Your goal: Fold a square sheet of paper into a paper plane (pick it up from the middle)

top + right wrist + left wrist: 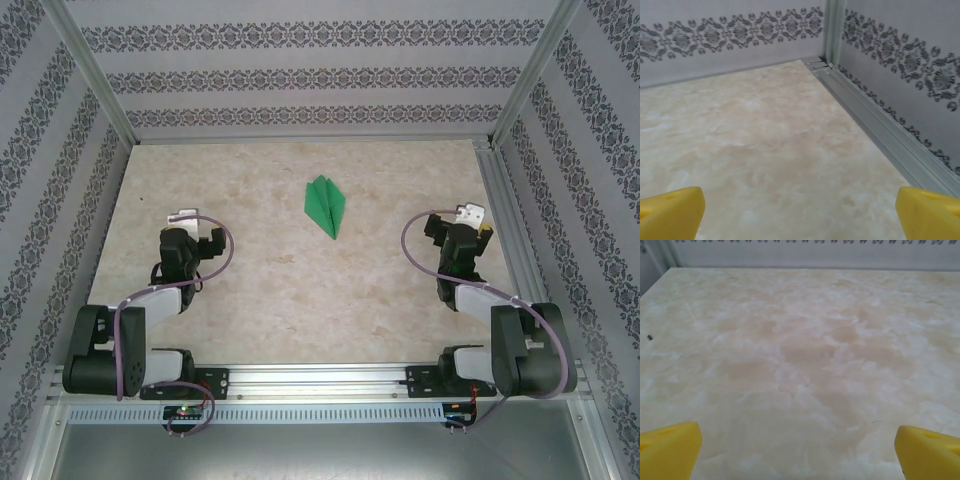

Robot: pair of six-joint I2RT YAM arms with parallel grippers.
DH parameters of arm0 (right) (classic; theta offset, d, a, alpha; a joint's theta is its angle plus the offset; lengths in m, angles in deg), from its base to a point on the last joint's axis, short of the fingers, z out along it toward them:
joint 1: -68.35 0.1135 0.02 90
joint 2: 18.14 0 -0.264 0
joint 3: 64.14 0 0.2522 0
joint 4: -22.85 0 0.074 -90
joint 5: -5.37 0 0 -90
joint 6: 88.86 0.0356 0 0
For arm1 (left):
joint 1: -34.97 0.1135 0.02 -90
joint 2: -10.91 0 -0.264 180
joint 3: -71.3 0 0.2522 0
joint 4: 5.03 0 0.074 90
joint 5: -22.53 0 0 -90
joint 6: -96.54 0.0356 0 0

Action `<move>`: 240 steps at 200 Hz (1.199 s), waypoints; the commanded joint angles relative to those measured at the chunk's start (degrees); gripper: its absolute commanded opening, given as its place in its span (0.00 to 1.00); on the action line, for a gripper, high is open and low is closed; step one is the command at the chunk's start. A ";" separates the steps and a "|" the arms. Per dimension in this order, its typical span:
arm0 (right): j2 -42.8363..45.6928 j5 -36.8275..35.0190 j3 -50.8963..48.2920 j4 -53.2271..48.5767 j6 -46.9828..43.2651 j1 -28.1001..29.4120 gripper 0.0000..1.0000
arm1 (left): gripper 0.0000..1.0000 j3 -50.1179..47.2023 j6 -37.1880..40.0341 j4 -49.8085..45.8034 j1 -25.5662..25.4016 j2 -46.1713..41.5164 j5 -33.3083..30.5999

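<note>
Paper plane (325, 205) lies folded on the worktop (250, 290), far centre, between the two arms, touching neither. Both jaws released, empty. Looks finished to me. If I lift it, I'd approach the middle ridge squarely and pinch lightly so the creases aren't crushed.
</note>
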State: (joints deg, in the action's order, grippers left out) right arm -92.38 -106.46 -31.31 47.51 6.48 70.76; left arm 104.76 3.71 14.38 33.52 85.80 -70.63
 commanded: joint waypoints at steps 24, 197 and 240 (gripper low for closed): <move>-4.40 7.59 -1.40 13.79 -3.42 -1.48 0.98 | 1.00 0.99 1.93 14.65 1.86 7.64 7.59; -13.82 9.51 0.18 19.90 -3.57 -2.24 0.98 | 1.00 4.19 4.47 14.08 -1.49 14.46 2.93; -13.87 9.48 0.18 19.86 -3.61 -2.24 0.98 | 1.00 4.28 4.62 14.04 -1.53 14.58 2.90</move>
State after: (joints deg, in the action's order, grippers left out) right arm -106.30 -97.78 -32.25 66.54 3.07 68.95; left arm 107.89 6.62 28.50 32.53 100.12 -67.37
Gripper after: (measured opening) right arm 0.980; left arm 0.998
